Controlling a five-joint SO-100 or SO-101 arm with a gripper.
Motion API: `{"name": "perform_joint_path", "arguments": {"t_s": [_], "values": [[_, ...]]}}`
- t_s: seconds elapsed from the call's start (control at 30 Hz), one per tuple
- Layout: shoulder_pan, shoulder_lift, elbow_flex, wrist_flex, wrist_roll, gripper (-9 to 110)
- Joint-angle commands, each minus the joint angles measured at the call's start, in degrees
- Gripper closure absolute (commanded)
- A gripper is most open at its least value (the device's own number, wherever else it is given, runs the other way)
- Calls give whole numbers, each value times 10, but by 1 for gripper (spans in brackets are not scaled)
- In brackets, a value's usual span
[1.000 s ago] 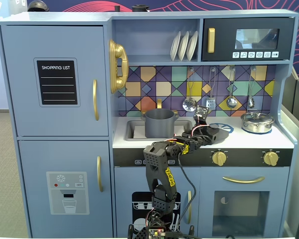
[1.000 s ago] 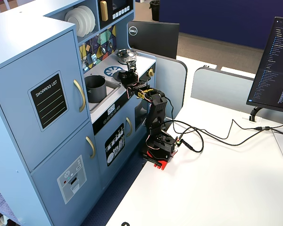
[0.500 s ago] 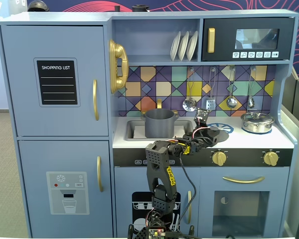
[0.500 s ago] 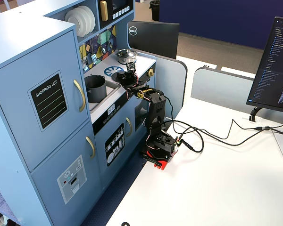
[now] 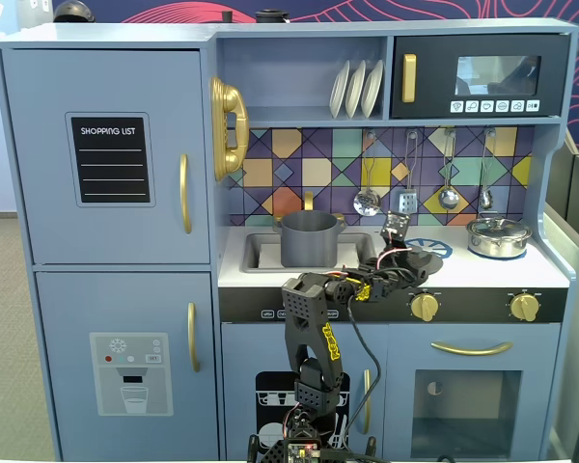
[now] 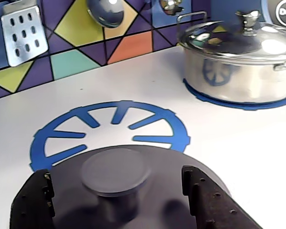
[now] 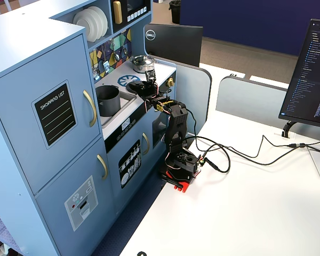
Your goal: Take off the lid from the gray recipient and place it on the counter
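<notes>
Facing the toy kitchen in a fixed view, the gray recipient (image 5: 310, 238) is seen uncovered in the sink recess, while the arm reaches over the counter (image 5: 482, 271) with the gripper (image 5: 412, 258) at the lid (image 5: 420, 260), a dark disc at the printed burner ring (image 5: 430, 247); whether the disc touches the worktop cannot be told here. A shiny silver pot (image 5: 499, 236) stands well to the right, and utensils hang on the tiled backsplash. In the wrist view, the lid (image 6: 133, 191) fills the lower frame, its knob (image 6: 116, 172) between 2 black fingers (image 6: 32, 202) that stand apart from the knob on either side, so the claw is spread rather than pinching. Beyond it lie the burner ring (image 6: 109, 131) and the counter (image 6: 219, 143), with the silver pot (image 6: 238, 59) on a second blue ring at upper right and a slotted spatula (image 6: 24, 31) at upper left. In another fixed view, from the side, the gripper (image 7: 140, 87) is seen over the lid (image 7: 135, 85) on the counter (image 7: 160, 71), the gray recipient (image 7: 108, 99) to the left and the silver pot (image 7: 142, 63) behind.
</notes>
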Motion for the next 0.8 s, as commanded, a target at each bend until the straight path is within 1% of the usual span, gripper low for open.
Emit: {"name": "perform_joint_path", "arguments": {"t_s": [0.0, 0.33, 0.47, 0.53, 0.63, 0.77], "values": [[4, 31, -4, -13, -2, 74], [-13, 107, 1, -7, 0, 76], [-15, 186, 11, 50, 4, 77], [-24, 250, 23, 112, 7, 79], [-34, 358, 26, 251, 25, 83], [-64, 489, -11, 500, 52, 87]]}}
